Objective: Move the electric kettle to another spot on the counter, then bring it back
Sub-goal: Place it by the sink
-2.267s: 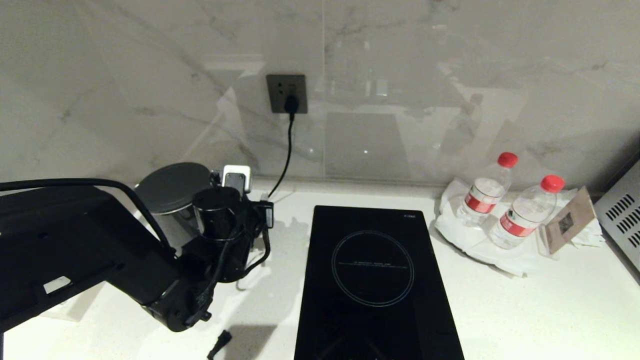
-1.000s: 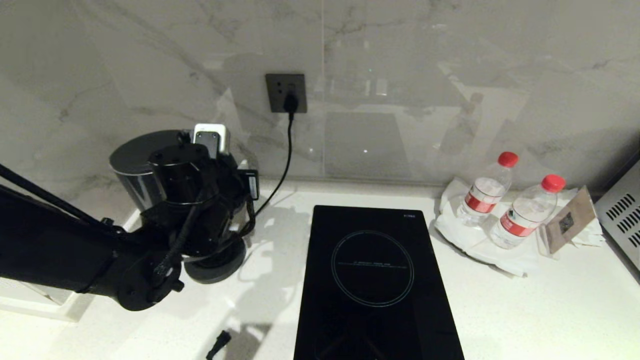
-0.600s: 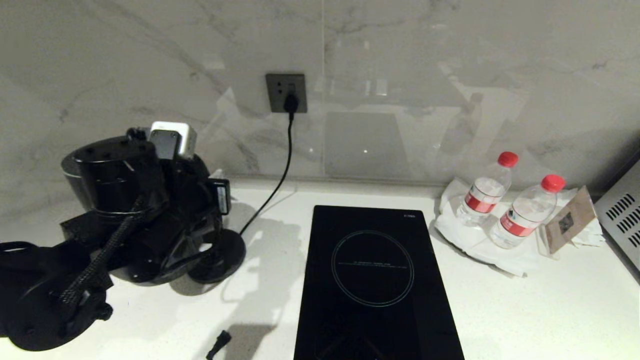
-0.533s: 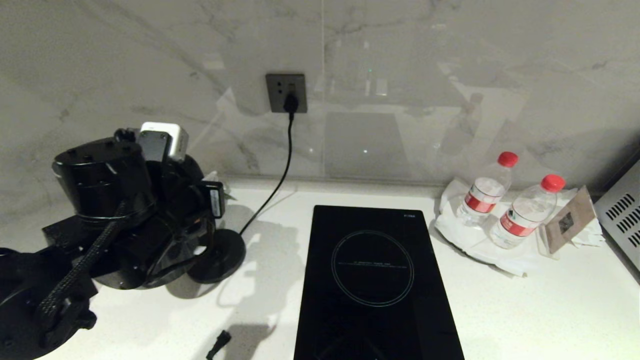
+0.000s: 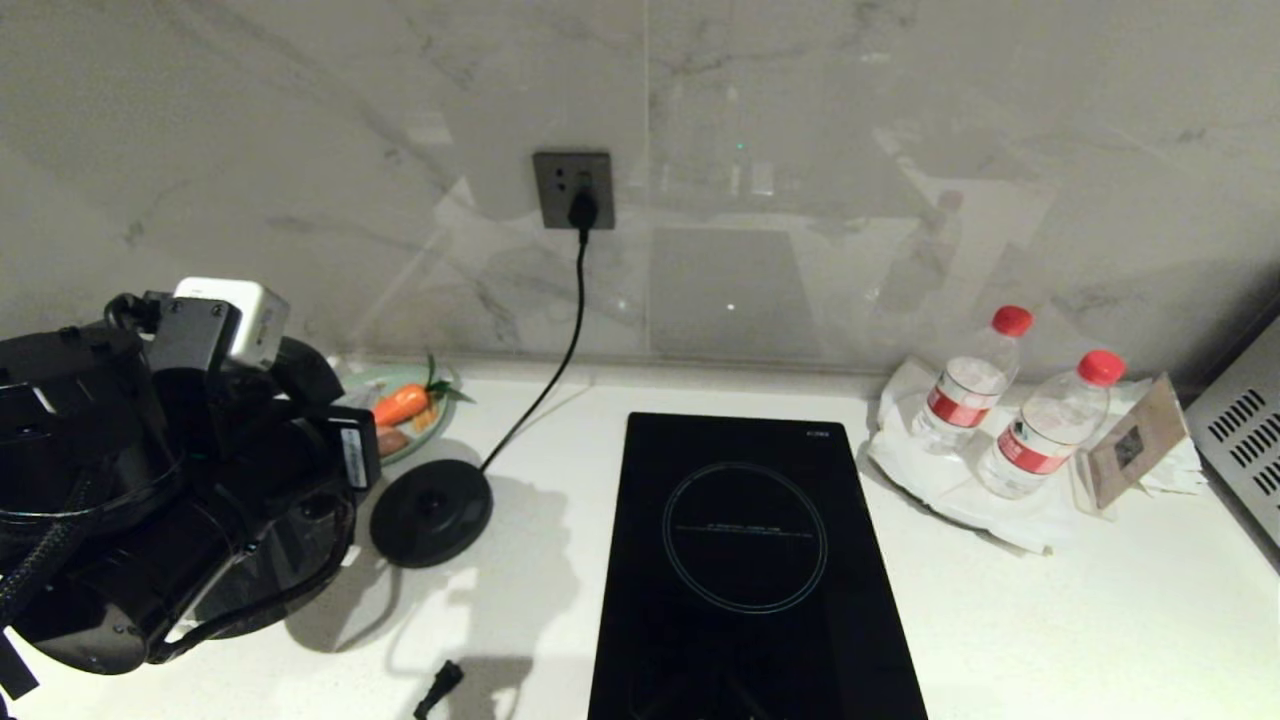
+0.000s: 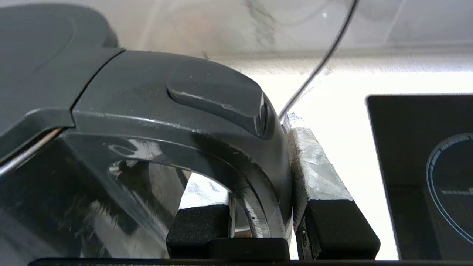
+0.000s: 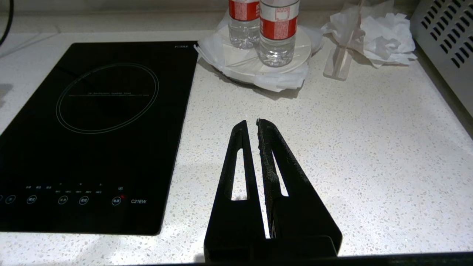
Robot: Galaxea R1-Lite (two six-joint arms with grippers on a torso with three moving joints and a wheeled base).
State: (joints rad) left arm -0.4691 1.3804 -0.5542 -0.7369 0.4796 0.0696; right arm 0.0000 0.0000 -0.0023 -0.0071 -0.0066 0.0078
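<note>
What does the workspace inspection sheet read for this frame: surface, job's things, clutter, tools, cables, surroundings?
Surface: the counter is white speckled stone with a black induction hob set in it.
Job's things: the electric kettle is off its base disc, held by its handle at the counter's left.
Clutter: two water bottles on a plate with tissue, a card stand, a dish with a carrot, a small black part near the front edge.
Tools: the left tool is shut on the kettle handle; the right tool is shut, above bare counter right of the hob.
Cables: the base's cord runs up to the wall socket, plugged in.
Surroundings: marble backsplash; a vented metal appliance at far right.
</note>
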